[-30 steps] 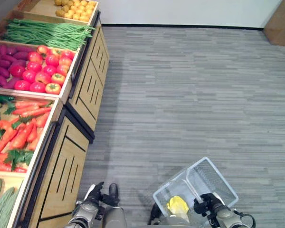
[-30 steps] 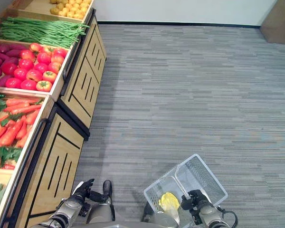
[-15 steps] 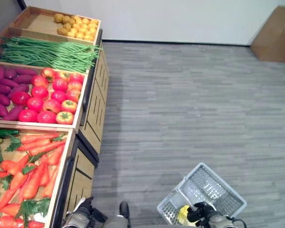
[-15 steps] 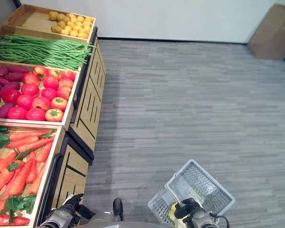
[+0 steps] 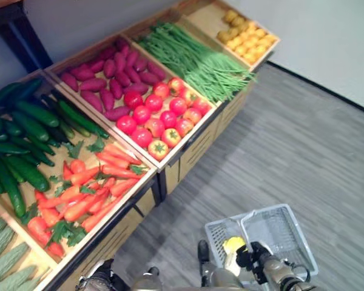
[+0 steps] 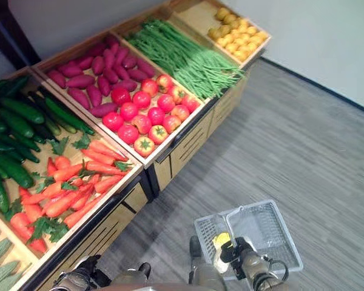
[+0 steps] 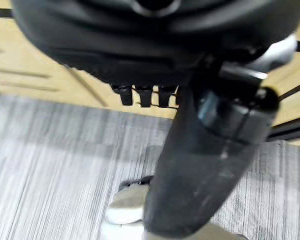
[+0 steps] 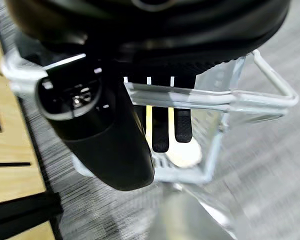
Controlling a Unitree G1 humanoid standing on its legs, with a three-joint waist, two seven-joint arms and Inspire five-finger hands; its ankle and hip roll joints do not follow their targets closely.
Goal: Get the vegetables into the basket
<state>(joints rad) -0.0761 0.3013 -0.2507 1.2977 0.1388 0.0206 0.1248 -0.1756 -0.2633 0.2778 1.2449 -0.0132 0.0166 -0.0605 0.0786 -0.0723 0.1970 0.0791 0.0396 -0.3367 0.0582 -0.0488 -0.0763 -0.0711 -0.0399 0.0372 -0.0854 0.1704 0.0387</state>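
Observation:
My right hand is shut on the handle of a pale grey plastic basket, which hangs low at my right above the floor. Its fingers curl round the handle. A yellow vegetable lies inside the basket. On my left a wooden stand holds the produce in crates: cucumbers, carrots, tomatoes, purple sweet potatoes and green beans. My left hand hangs low beside the stand's front, holding nothing, its fingers relaxed.
A far crate holds small yellow round produce, and pale green gourds fill the nearest corner. The stand's wooden front panels run along my left. Grey striped floor stretches to the right, up to a pale wall.
The camera has swung left toward the stand, bringing the cucumbers and the whole row of crates into view. The basket stays in my right hand, and the left hand stays low.

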